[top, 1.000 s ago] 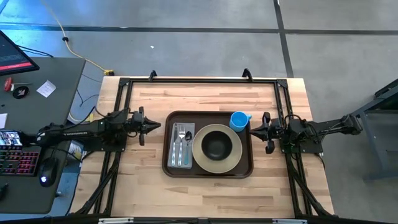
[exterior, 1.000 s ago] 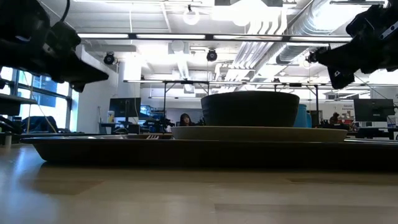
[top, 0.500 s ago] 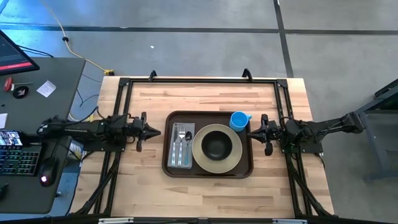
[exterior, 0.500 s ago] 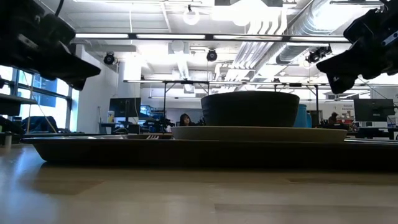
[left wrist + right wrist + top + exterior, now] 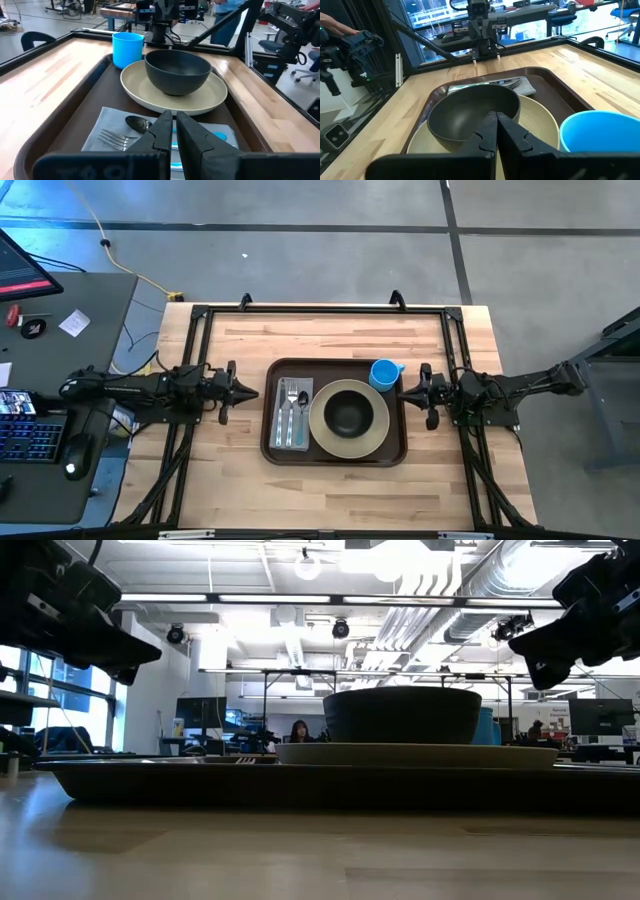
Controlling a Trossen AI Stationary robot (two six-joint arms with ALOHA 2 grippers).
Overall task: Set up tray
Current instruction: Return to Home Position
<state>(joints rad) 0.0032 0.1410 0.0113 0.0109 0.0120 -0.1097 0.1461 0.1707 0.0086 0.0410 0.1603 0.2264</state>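
Observation:
The dark brown tray [image 5: 392, 444] lies flat in the middle of the wooden table. On it a beige plate [image 5: 320, 428] carries a dark bowl [image 5: 347, 414]. A grey napkin [image 5: 293, 442] with a fork [image 5: 112, 137] and a spoon [image 5: 136, 122] lies on the tray's left part. A blue cup [image 5: 384, 374] stands in the tray's far right corner. My left gripper [image 5: 256, 391] hovers just left of the tray, shut and pointing level at it. My right gripper [image 5: 404, 388] hovers just right of the tray beside the cup, shut and holding nothing.
A black metal frame [image 5: 320, 310] runs along the table's far edge and down both sides behind the arms. Bare wood [image 5: 330, 495] lies between the tray and the near edge. A desk with a keyboard [image 5: 25, 435] stands off the table's left.
My left arm has swung a little toward the table's near edge, so its gripper now points straight at the tray's left side. The tray and everything on it have stayed in place.

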